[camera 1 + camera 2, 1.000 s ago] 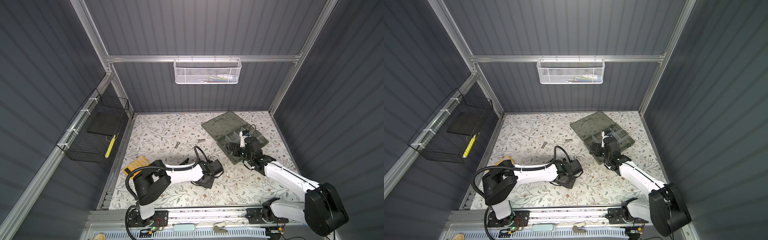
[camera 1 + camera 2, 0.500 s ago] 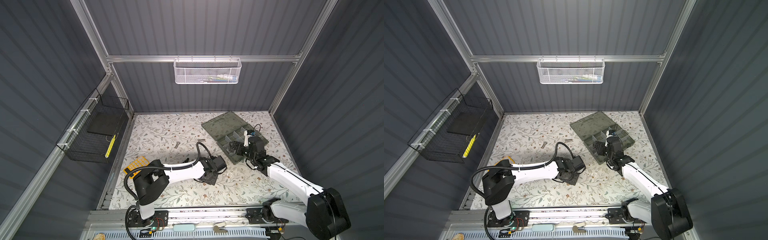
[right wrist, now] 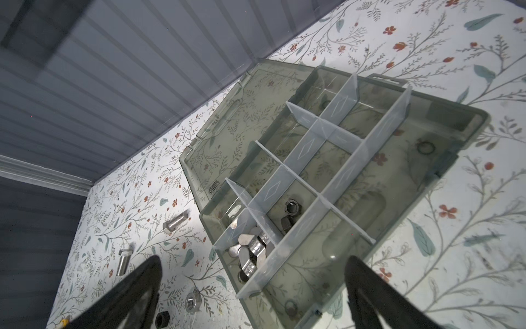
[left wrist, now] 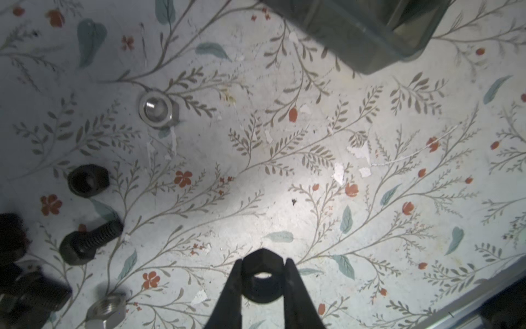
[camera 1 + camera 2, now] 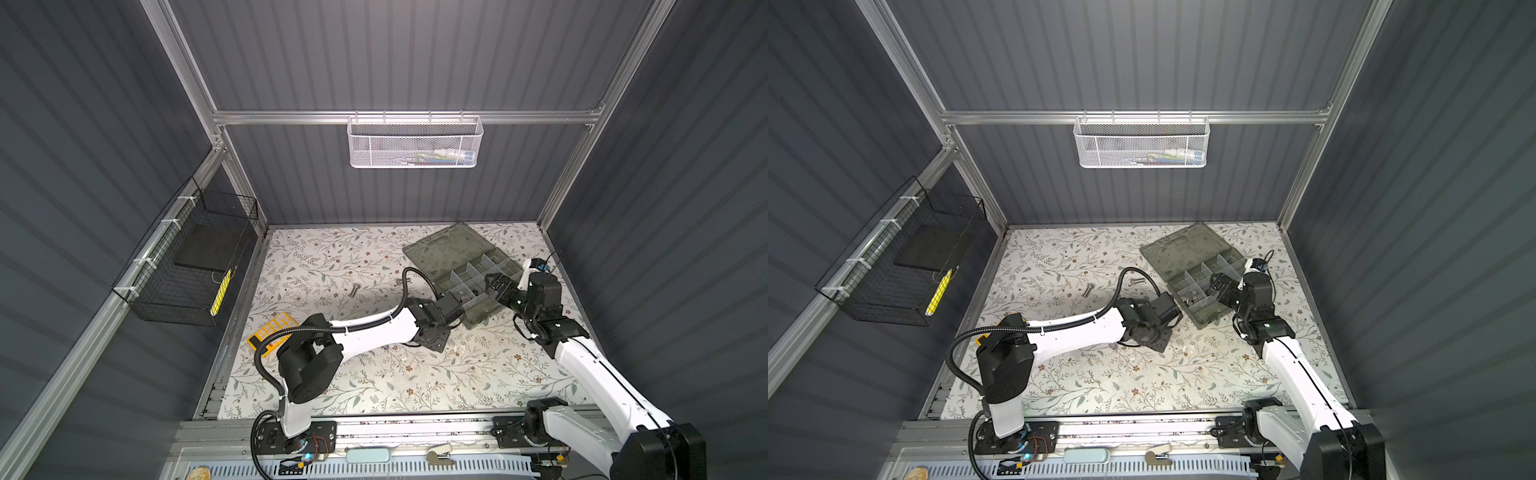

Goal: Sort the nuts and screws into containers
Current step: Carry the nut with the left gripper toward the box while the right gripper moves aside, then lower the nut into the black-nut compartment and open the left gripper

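left hand [image 4: 263,267] clamped on small black hex metal nut [image 4: 263,284], moved up-right vs a sec ago, now near translucent grey-green plastic organizer case [image 5: 449,249], mid-right of frame. right hand [image 3: 253,260] wide open over case, slid right a bit.

Floral mat [image 4: 284,185] — white, red blooms; grey-green case [image 3: 227,128]; black nut [image 4: 263,260]; silver nut [image 4: 98,317].
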### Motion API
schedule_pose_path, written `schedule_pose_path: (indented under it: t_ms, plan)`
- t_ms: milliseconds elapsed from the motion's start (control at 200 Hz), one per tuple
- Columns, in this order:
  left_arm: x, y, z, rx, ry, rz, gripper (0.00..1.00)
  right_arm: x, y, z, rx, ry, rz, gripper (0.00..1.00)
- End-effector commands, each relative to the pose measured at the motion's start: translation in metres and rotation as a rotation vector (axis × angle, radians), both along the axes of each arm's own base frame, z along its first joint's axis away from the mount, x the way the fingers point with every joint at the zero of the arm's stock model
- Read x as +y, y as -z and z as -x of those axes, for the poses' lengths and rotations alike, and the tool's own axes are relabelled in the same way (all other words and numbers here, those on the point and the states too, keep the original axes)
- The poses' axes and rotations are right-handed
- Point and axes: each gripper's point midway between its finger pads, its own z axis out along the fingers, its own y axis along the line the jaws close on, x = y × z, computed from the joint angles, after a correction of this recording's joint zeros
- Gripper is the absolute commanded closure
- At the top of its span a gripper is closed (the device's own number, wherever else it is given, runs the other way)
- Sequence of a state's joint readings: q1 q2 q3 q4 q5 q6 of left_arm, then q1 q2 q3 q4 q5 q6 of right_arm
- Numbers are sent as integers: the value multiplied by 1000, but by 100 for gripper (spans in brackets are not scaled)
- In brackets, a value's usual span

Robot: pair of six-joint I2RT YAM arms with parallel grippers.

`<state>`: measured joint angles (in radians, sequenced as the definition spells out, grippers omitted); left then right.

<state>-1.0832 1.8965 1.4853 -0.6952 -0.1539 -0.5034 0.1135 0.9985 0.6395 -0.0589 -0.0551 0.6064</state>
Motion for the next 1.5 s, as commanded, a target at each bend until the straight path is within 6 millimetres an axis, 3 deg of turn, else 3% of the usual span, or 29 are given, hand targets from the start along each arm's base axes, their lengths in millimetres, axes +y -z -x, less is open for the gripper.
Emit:
schedule_pose_path:
  t_ms: [0,415,650,856,1121,1311,1421,1496]
  plan:
    - [-19,-20,-14,-37,49,39,81,-5,2,7,40,17,-50,1]
    - [-96,-57,-74,-104,101,236,81,-35,-8,12,35,93,-175,1]
    - [-129,-57,-117,-83,88,415,81,-45,-7,13,21,119,-218,1]
    - [-158,-51,-131,-84,102,495,82,-49,2,9,22,129,-230,1]
    - [-177,-27,-146,-59,84,555,81,-47,11,-1,30,86,-283,1]
    - [-175,-9,-155,-43,53,541,77,-46,15,-2,18,78,-312,1]
    - [-170,-8,-162,-46,27,532,68,-44,13,-2,7,67,-330,1]
    - [-168,-9,-165,-49,20,531,68,-43,12,-1,-1,68,-335,1]
